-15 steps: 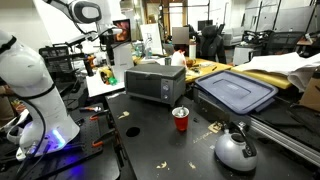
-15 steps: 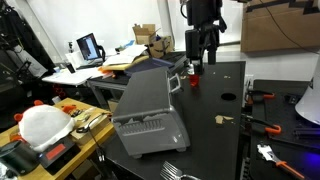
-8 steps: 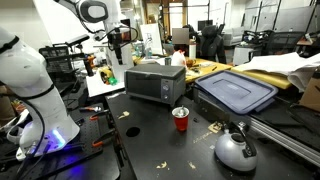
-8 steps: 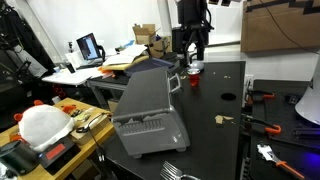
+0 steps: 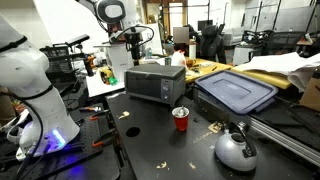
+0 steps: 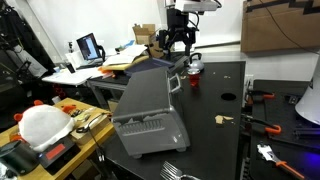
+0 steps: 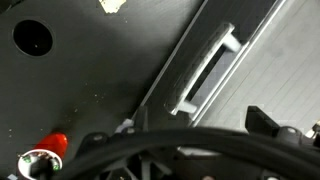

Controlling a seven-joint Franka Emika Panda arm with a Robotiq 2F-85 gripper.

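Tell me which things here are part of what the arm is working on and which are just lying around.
In hand:
- open black gripper, hanging above
- silver box-shaped toaster oven with a bar handle

Lying about, on the black table:
- red plastic cup
- round silver metal kettle
- grey-blue plastic bin lid

Metal, plastic, matt black
Toaster oven: dull brushed grey metal; tabletop: matt black; kettle: glossy metal; cup: red plastic.
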